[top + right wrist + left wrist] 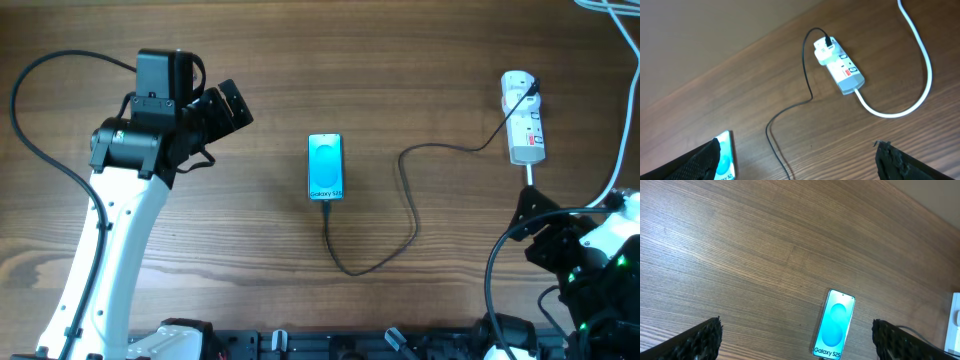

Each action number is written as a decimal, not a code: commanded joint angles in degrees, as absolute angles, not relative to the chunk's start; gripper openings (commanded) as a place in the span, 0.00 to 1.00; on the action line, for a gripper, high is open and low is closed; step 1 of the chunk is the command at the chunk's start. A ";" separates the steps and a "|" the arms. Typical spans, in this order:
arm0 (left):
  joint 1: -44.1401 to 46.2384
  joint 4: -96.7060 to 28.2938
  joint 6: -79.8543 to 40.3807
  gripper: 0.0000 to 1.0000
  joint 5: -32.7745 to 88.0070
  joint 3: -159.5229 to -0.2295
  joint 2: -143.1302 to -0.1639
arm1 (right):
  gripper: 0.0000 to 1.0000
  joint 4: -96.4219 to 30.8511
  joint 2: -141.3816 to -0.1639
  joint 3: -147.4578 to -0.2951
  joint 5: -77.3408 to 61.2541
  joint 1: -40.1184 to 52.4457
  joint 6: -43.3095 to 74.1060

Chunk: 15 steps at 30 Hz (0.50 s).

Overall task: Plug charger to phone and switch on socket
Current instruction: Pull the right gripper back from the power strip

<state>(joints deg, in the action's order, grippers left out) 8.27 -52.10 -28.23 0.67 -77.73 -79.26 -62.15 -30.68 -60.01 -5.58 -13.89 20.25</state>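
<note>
- socket holds white adapter; charger reaches phone at its text end
- phone flat, teal screen lit
- my left claw and right claw: both spread, empty

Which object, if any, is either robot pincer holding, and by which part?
Nothing is held: the left pincer and the right pincer are both open, with nothing between their fingers.

Counting two grippers (left gripper, right gripper), one phone, one charger, one socket, one adapter, one white cord.
</note>
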 commanded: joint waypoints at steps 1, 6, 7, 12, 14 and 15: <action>8.08 -51.99 -28.80 1.00 -0.08 -77.69 -78.81 | 1.00 -64.10 -30.59 -59.42 -6.44 -13.50 19.40; 8.08 -52.01 -28.80 1.00 -0.08 -77.69 -78.81 | 1.00 -62.94 -29.87 -57.87 -7.99 -12.27 13.96; 8.08 -51.99 -28.80 1.00 -0.08 -77.69 -78.81 | 1.00 -61.89 -29.34 -57.04 -9.17 -11.33 11.66; 8.08 -52.01 -28.80 1.00 -0.08 -77.69 -78.81 | 1.00 -51.09 -23.55 -49.52 -15.64 -4.73 1.08; 8.08 -52.01 -28.80 1.00 -0.08 -77.69 -78.81 | 1.00 -47.33 -20.69 -46.41 -15.57 -3.14 0.80; 8.08 -52.01 -28.80 1.00 -0.10 -77.69 -78.81 | 1.00 -44.62 -18.44 -43.92 -15.59 -2.28 0.84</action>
<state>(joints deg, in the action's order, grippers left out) 8.27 -52.12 -28.23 0.67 -77.73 -79.26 -48.84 -23.75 -48.82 -12.34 -4.62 5.93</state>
